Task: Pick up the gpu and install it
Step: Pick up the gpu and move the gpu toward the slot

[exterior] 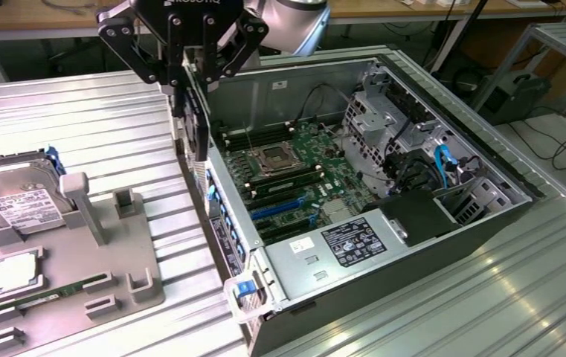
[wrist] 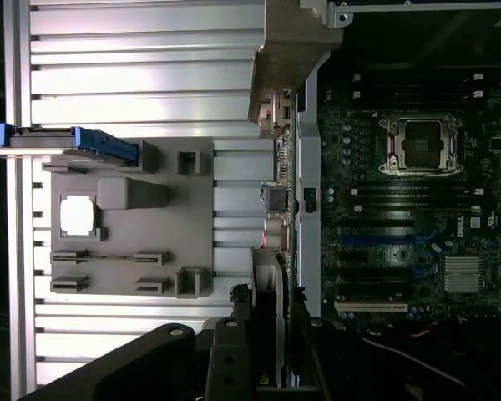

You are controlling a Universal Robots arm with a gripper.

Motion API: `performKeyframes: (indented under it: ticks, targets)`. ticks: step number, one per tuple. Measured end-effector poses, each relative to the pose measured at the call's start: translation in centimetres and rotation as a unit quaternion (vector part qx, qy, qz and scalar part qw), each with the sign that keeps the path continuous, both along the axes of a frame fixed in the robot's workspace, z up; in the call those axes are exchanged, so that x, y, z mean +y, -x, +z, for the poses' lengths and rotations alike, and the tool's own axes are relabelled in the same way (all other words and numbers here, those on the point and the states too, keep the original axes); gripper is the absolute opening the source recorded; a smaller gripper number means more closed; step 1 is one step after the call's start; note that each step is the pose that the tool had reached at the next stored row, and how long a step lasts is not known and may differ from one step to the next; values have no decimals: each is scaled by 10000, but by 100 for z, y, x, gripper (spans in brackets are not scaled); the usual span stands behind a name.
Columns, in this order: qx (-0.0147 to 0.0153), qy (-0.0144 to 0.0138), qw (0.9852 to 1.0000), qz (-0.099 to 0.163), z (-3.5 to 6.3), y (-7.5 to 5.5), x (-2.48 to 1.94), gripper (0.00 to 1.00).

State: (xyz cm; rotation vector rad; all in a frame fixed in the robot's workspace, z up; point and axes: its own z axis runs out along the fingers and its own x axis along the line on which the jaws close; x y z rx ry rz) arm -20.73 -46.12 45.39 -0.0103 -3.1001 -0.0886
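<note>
My gripper (exterior: 190,83) hangs at the top of the exterior view, shut on the gpu (exterior: 196,130). The thin black card hangs edge-on below the fingers, over the rear wall of the open computer case (exterior: 262,256) and just outside its cavity. In the wrist view the gpu (wrist: 271,251) runs as a narrow strip from between my fingers (wrist: 234,355), with its silvery metal bracket (wrist: 294,50) at the far end. The motherboard (exterior: 303,175) lies inside the case, its blue expansion slots (exterior: 277,210) (wrist: 376,239) uncovered, beside the card.
A grey parts fixture (exterior: 89,253) sits on the ribbed metal table at the exterior view's left. It holds a silver hard drive (exterior: 15,197), a processor (exterior: 17,271) and a green memory stick (exterior: 50,294). A drive cage (exterior: 387,111) and blue cables (exterior: 442,167) crowd the case's far side.
</note>
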Motion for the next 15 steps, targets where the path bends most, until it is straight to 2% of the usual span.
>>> performKeyframes:
  ticks: [15]
  targets:
    - [0,0,10000,0,-7,-228,0,27]
